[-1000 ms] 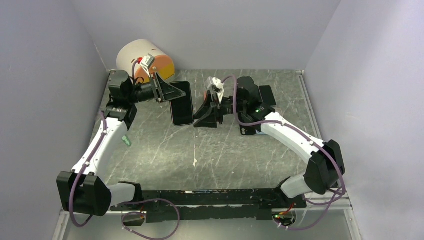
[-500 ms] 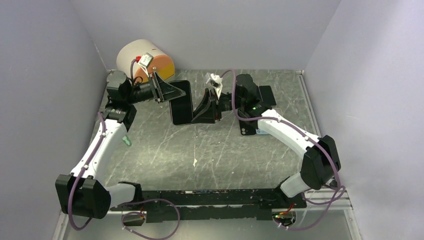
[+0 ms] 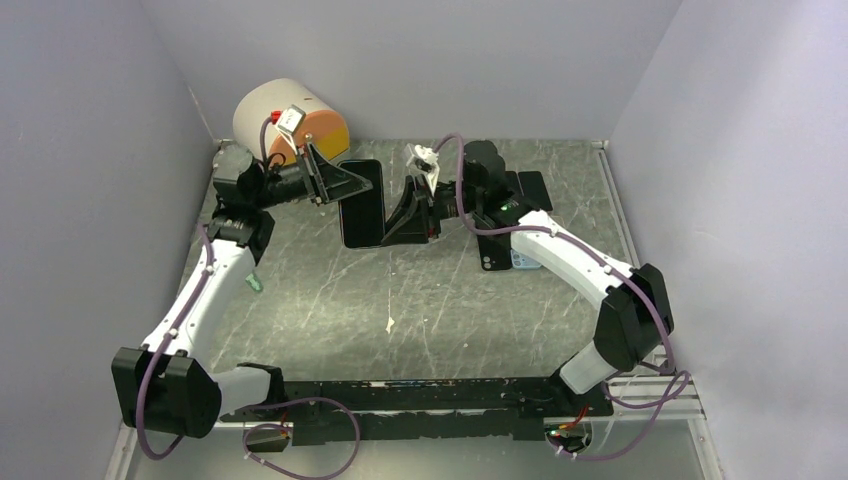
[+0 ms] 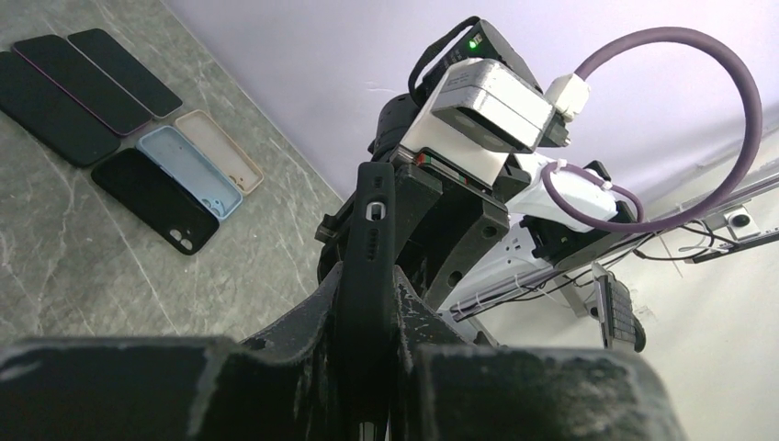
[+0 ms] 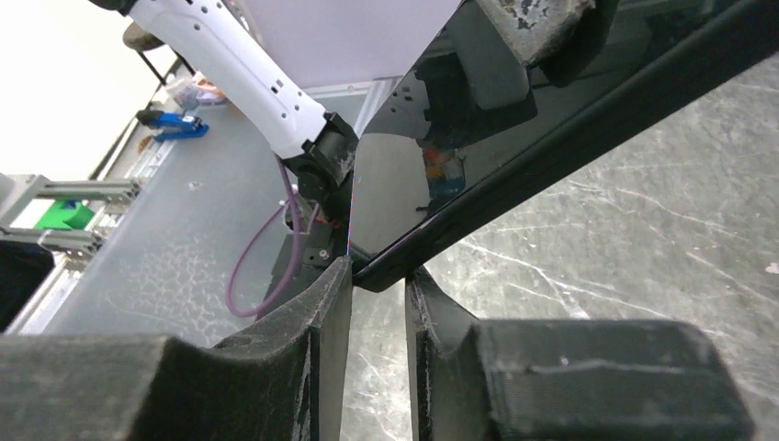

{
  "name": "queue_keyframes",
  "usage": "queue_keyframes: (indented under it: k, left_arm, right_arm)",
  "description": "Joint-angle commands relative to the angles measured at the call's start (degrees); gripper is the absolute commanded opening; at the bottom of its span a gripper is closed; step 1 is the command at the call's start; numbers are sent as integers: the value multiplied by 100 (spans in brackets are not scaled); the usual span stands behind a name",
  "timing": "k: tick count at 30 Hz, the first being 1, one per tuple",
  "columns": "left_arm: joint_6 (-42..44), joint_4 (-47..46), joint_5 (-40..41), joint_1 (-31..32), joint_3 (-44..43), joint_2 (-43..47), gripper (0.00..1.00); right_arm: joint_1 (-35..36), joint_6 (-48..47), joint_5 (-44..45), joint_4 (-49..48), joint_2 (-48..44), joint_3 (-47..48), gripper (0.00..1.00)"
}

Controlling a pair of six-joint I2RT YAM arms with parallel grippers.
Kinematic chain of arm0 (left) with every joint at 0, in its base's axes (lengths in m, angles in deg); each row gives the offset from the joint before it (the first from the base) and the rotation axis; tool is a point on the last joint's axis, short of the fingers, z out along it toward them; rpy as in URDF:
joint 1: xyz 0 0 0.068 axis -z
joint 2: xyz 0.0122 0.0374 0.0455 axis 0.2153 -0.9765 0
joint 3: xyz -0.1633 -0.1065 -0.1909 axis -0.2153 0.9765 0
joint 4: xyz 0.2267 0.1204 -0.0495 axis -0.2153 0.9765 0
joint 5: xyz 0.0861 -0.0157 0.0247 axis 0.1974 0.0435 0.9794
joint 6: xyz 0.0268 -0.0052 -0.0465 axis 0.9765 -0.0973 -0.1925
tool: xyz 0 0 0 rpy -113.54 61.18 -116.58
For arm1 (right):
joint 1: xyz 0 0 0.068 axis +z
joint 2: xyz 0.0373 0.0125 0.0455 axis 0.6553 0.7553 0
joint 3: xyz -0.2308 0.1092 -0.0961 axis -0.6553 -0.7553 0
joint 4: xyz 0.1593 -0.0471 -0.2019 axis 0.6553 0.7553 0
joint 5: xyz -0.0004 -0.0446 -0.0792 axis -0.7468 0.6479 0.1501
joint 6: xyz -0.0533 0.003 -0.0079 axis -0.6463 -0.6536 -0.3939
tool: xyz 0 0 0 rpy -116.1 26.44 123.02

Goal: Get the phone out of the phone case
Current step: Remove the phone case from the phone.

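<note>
The black phone in its black case [image 3: 362, 208] is held up on edge above the back of the table. My left gripper [image 3: 348, 186] is shut on its left side; in the left wrist view the case's edge [image 4: 372, 230] stands clamped between my fingers [image 4: 367, 289]. My right gripper [image 3: 397, 216] is at the phone's right side. In the right wrist view its narrow jaws [image 5: 378, 276] pinch a bottom corner of the phone, whose glossy screen [image 5: 478, 138] runs up to the right.
Several loose cases and phones lie on the table behind the right arm [image 3: 512, 258]; the left wrist view shows dark ones [image 4: 83, 87], a light blue one [image 4: 188, 165] and a black one [image 4: 156, 197]. A cream and orange cylinder [image 3: 290, 120] stands back left. A small green item [image 3: 254, 283] lies near the left arm.
My right gripper has closed on the phone's right edge. The left gripper has kept its hold, with the phone staying about where it was.
</note>
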Motion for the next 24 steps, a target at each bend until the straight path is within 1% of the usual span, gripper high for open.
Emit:
queue_keyframes:
  k: [1, 4, 6, 9, 15, 20, 22, 24]
  left_arm:
    - [-781, -649, 156, 195, -143, 59, 2]
    - [-1153, -925, 154, 195, -88, -43, 3]
    - [-1381, -1098, 139, 195, -54, -124, 3]
    - [-1699, -1366, 112, 195, -11, -248, 2]
    - [-2015, -1532, 30, 200, 0, -337, 2]
    - [-2308, -1730, -67, 195, 54, -454, 2]
    - [-2300, -1671, -92, 195, 42, -469, 2]
    - [-2135, -1296, -117, 195, -26, -478, 3]
  right_arm:
    - [90, -1374, 313, 660, 132, 211, 10]
    - [123, -2068, 749, 1098, 86, 236, 0]
    - [127, -2437, 1024, 1280, 66, 264, 0]
    - [157, -2979, 1450, 1294, -24, 203, 0]
    - [189, -3496, 2278, 1181, -68, 152, 0]
    - [196, -4052, 2622, 1510, -33, 262, 0]
    - [211, -4254, 2768, 1616, -39, 279, 0]
    - [227, -4423, 2862, 1714, -50, 296, 0]
